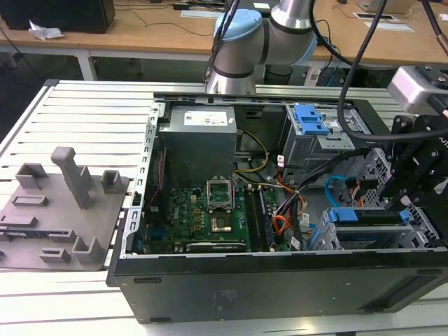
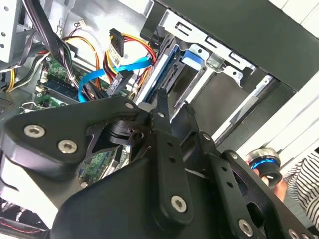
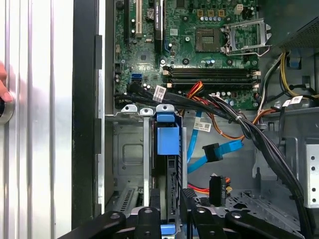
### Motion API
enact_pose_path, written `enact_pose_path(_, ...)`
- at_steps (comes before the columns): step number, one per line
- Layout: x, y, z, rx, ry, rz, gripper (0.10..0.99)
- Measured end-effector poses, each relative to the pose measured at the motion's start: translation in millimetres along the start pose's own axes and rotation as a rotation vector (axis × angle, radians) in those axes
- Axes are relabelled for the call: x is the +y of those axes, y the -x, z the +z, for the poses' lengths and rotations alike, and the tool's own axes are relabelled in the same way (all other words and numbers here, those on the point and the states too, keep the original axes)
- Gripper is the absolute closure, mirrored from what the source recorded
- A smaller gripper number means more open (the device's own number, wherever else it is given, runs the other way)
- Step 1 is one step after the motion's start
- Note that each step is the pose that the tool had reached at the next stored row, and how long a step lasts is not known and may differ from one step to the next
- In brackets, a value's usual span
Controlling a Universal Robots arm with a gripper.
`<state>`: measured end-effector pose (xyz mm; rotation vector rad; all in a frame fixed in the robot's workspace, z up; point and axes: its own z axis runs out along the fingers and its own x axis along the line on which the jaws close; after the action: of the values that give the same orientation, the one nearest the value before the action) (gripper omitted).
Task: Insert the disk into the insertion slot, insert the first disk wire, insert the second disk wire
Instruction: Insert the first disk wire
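The disk [image 3: 167, 141] on edge inside the insertion slot [image 3: 128, 154]

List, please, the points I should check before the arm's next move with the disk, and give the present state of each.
1. The disk in the slot: ok, it stands edge-on inside it.
2. The disk fully seated: cannot tell.
3. The gripper at the disk: ok, it sits right at the disk's edge.
4. The first wire free: ok, its dark plug lies loose beside the disk, not plugged in.
5. The second wire free: ok, it hangs loose, its plug unconnected.
6. The hand out of the way: probably ok, it is outside the case wall.
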<state>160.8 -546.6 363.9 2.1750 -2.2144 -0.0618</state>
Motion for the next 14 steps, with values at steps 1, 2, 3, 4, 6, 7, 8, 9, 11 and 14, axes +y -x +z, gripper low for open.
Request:
enact_pose_path(1,0.0,0.0,0.0,-0.0001,0.000,0.000,0.784)
enact_pose_path(2,0.0,0.1,-0.1,0.0002,0.000,0.000,0.784)
enact_pose_path(3,0.1,0.4,-0.1,0.0000,0.000,0.000,0.784)
enact_pose_path(4,0.2,2.5,-0.1,0.0004,0.000,0.000,0.784)
enact_pose_path(6,0.2,6.6,-0.1,0.0017,0.000,0.000,0.784)
enact_pose_path(7,0.2,8.8,-0.1,0.0024,0.000,0.000,0.784)
enact_pose_path(8,0.3,11.0,-0.1,0.0031,0.000,0.000,0.784)
enact_pose_path(9,0.3,13.7,0.0,0.0038,0.000,0.000,0.784)
enact_pose_path(11,0.4,17.9,0.0,0.0051,0.000,0.000,0.784)
enact_pose_path(14,0.5,26.1,0.0,0.0078,0.000,0.001,0.784)
